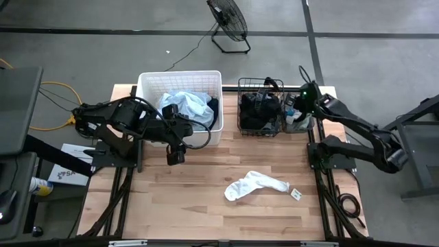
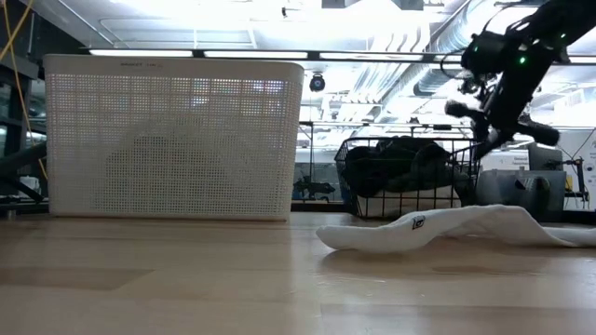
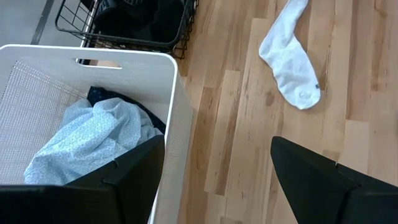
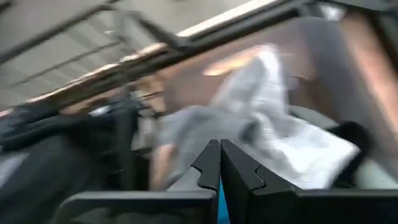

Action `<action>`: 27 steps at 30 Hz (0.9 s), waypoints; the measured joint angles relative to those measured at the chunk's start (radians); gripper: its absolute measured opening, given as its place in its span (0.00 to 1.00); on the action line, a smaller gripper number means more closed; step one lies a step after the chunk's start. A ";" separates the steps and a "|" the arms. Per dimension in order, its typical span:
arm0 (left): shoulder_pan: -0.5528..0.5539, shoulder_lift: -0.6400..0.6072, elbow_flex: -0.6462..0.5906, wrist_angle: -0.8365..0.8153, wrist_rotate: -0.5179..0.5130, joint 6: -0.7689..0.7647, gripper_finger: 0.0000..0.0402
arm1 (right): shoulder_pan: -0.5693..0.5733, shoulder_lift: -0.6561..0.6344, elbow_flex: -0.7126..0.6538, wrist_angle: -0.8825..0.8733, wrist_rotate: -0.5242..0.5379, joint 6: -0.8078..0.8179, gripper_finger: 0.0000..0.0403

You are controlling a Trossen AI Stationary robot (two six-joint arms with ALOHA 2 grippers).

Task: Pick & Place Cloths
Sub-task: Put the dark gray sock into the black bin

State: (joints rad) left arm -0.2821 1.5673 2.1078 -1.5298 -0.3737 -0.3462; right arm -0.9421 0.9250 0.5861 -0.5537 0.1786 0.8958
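Note:
A white sock (image 1: 255, 185) lies flat on the wooden table, also low in the low view as the sock (image 2: 447, 228). A light blue cloth (image 1: 185, 106) over a dark one fills the white tub (image 1: 144, 86). Dark cloths (image 1: 259, 110) fill the black wire basket (image 1: 241, 127). A grey-white cloth (image 4: 273, 137) lies just right of the basket. My left gripper (image 3: 217, 180) hangs open at the tub's near right corner with nothing between its fingers. My right gripper (image 4: 219, 163) is shut and empty above the grey-white cloth, beside the basket (image 2: 410, 181).
A small white tag (image 1: 295, 194) lies on the table right of the sock. A floor fan (image 1: 228, 24) stands beyond the far edge. Bare wood spreads across the table's near half around the sock.

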 joint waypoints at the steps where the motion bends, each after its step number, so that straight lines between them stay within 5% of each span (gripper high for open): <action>1: 0.000 0.000 0.000 0.000 0.000 0.000 0.72 | 0.005 -0.016 0.000 0.015 -0.020 -0.015 0.01; 11: 0.000 0.000 0.000 0.000 0.000 0.001 0.72 | 0.036 -0.028 0.000 0.085 -0.099 -0.032 0.01; 27: 0.000 0.000 0.000 0.000 0.000 0.001 0.72 | 0.152 0.042 0.002 0.169 0.008 -0.004 0.01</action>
State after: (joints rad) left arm -0.2821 1.5673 2.1078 -1.5299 -0.3740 -0.3454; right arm -0.7899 0.9672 0.5878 -0.3849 0.1867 0.8923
